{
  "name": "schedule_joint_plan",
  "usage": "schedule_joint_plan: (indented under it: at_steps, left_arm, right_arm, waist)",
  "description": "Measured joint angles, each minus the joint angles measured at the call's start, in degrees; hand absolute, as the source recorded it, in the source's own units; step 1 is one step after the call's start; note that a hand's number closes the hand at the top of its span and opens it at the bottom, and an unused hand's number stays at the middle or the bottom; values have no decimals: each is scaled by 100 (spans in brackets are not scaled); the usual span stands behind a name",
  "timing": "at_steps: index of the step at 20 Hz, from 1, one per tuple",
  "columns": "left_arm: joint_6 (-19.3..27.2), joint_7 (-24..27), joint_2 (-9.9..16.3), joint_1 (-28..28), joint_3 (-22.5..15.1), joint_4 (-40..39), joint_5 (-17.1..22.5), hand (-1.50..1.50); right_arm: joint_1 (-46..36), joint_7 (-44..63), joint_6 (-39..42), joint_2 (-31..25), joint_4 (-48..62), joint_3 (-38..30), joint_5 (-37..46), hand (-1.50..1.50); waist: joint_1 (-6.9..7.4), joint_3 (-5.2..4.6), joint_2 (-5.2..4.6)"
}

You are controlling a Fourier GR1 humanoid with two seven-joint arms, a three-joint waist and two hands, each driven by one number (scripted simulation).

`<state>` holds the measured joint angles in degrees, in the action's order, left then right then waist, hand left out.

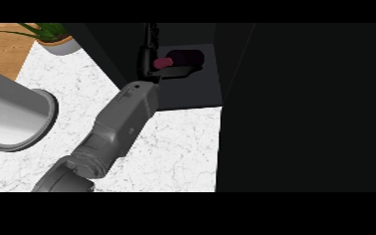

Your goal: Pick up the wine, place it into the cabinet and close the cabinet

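Reaching deep into the dark open cabinet (187, 87), black left hand (150, 62) at the dark red wine bottle (180, 59), bottle lying sideways inside, probably so as to fit the low compartment. Right hand out of sight. Potted green plant (55, 37) nearby.

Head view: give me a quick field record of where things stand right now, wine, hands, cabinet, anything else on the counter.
wine: dark red bottle lying inside the dark cabinet
hand in view: one black hand at the bottle's red end; which arm it belongs to is unclear
hand state: fingers against the bottle, grip not readable
other hand: not visible
cabinet: open
counter: white marble
other items: potted plant top left; grey round vessel at left edge
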<state>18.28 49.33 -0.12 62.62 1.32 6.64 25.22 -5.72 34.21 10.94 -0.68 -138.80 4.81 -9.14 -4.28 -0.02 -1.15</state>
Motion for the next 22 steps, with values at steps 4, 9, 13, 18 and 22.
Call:
schedule_joint_plan:
  at_steps: [4, 9, 13, 18, 22]
  left_arm:
    - [-193, 56, 0, -62, -49, 90, 178, -150]
    - [-328, 61, 3, -174, -263, 238, 485, -150]
    - [-273, -10, 7, -399, -623, 507, 826, -150]
    - [-31, -96, 12, -1053, -1324, 1202, 1314, -150]
    - [481, -235, 12, -1766, -2224, 2199, 1794, -150]
  right_arm:
    - [-23, 116, -75, 7, -34, 63, -3, -150]
    - [-31, 105, -95, 22, -1, 69, 3, -150]
    - [-102, 165, -150, 22, -4, 82, 1, -150]
    - [-107, 147, -163, -12, 32, -21, 0, -150]
    - [-77, 202, -232, -4, -35, 33, 37, -150]
  waist:
    - [-15, 0, 24]
    - [-23, 6, 58]
    - [-15, 7, 91]
    - [85, 2, 120]
    - [168, 0, 140]
